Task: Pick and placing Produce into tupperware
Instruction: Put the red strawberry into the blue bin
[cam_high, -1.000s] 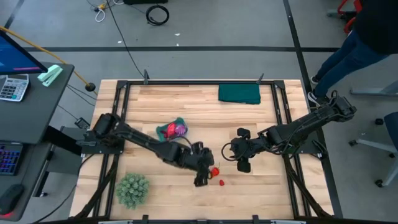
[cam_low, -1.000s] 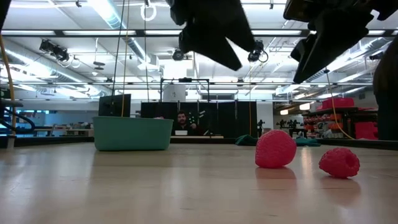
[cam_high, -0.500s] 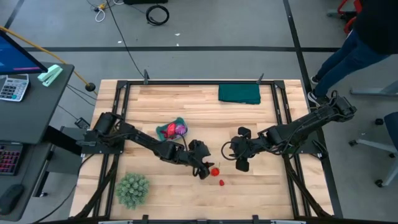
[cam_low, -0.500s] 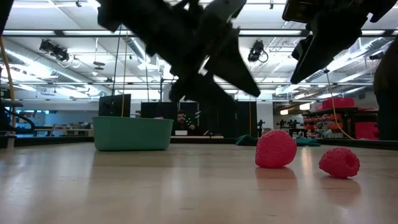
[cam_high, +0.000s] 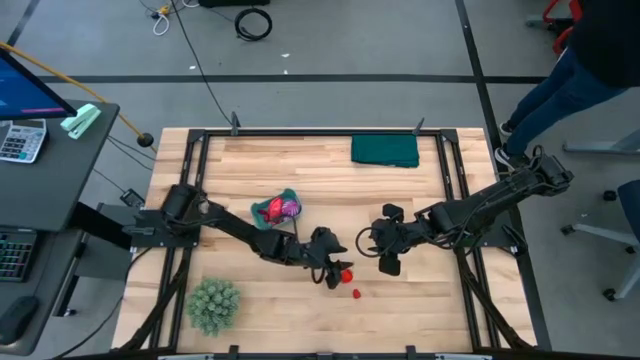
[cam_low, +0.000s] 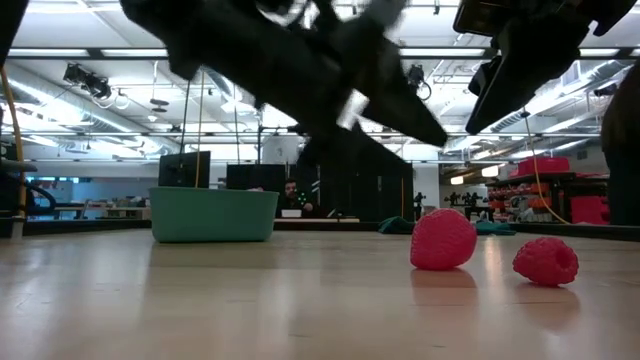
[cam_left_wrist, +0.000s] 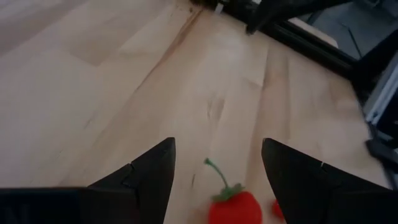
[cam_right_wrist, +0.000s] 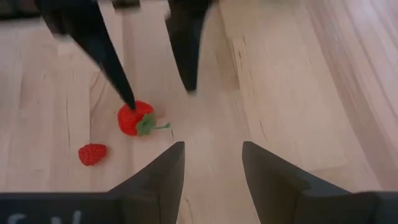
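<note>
Two loose produce pieces: strawberry (cam_high: 346, 275) and raspberry (cam_high: 356, 294), at 5 o'clock of the tupperware (cam_high: 277, 210). Left end effector (cam_high: 334, 273) wide, above the strawberry, not yet around it; no finger touches it. Right end effector (cam_high: 388, 240) part-open, empty, idle at 3 o'clock.

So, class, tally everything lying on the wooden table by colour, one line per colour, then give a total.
Red: 3, the strawberry, the raspberry and a red piece in the teal container
Magenta-purple: 1, a piece in the container
Teal: 1, the container
Green: 2, the folded cloth and the fuzzy ball
Total: 7
</note>
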